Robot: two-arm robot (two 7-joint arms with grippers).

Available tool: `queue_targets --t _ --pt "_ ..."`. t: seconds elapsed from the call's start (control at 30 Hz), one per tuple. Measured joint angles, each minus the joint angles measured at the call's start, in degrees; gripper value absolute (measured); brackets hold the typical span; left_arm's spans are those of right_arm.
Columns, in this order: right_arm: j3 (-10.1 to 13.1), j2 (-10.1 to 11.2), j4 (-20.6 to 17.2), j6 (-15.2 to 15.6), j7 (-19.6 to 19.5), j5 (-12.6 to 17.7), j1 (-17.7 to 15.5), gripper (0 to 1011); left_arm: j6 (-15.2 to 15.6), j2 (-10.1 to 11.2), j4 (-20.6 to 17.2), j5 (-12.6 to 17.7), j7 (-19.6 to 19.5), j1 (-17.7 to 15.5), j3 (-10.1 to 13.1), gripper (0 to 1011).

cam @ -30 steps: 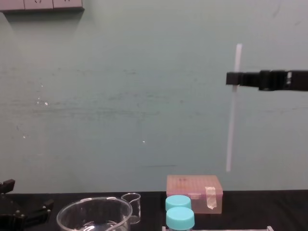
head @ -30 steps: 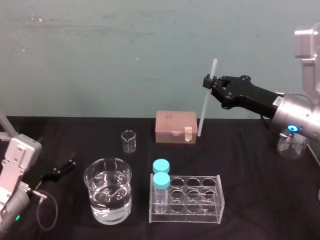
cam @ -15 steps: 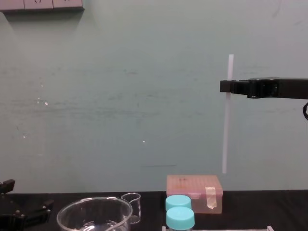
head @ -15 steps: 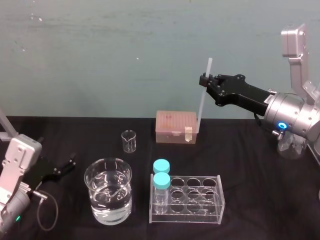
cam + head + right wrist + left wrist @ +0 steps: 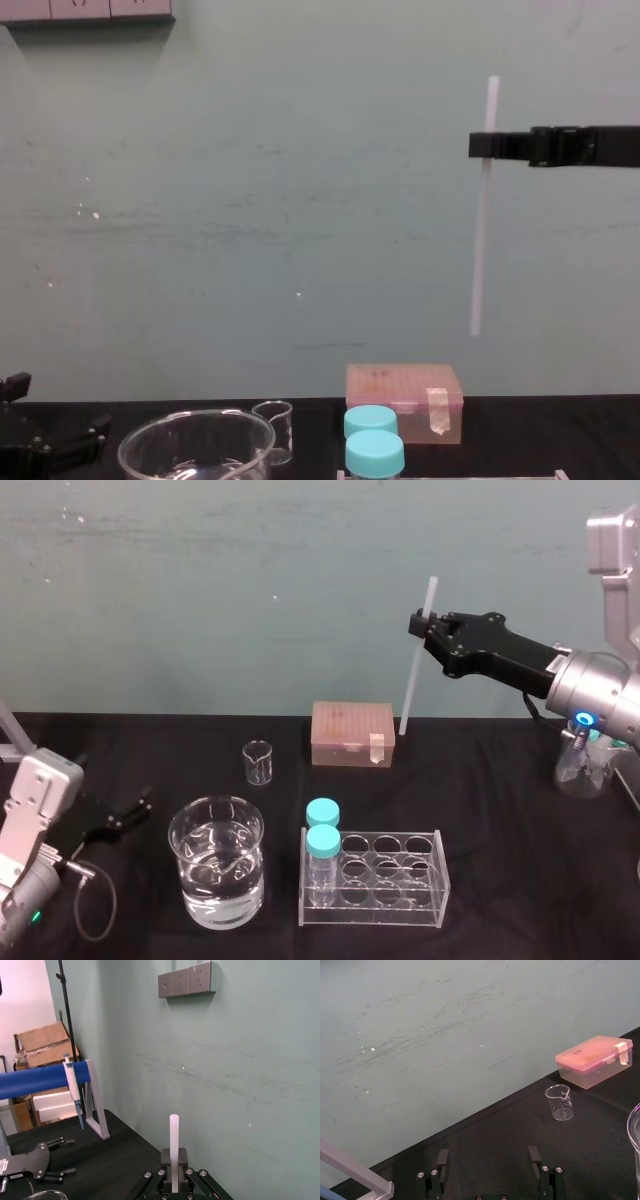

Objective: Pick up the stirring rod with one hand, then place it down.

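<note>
The right gripper (image 5: 421, 628) reaches in from the upper right of the head view, and its jaws are closed on the stirring rod (image 5: 414, 675), pinching it near its top end so that a short stub stands above the jaws. The rod hangs nearly upright, a little tilted. In the chest view its lower end sits in the air to the right of centre, clear above the pink box (image 5: 404, 398). The right wrist view shows the rod (image 5: 173, 1147) clamped between the two jaws. The black counter (image 5: 500, 810) carries the pink box at the back, a small beaker (image 5: 258, 762) to its left, a large beaker (image 5: 216, 860) of water at lower centre-left, and a clear rack (image 5: 375, 878) holding two blue-capped bottles (image 5: 322, 825). The left gripper (image 5: 125, 815) lies low at the lower left of the head view, its jaws spread apart with nothing between them.
</note>
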Motion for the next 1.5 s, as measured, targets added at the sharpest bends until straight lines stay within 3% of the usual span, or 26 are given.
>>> queue_targets --t 0.4,1.5 --pt "0.8 1.4 -2.3 0.8 -0.1 1.5 -1.0 70 0.0 0.0 0.0 0.0 0.0 0.0 0.0 1005" --pt "0.7 1.4 -2.2 0.7 -0.1 1.5 -0.9 71 0.0 0.0 0.0 0.0 0.0 0.0 0.0 1005"
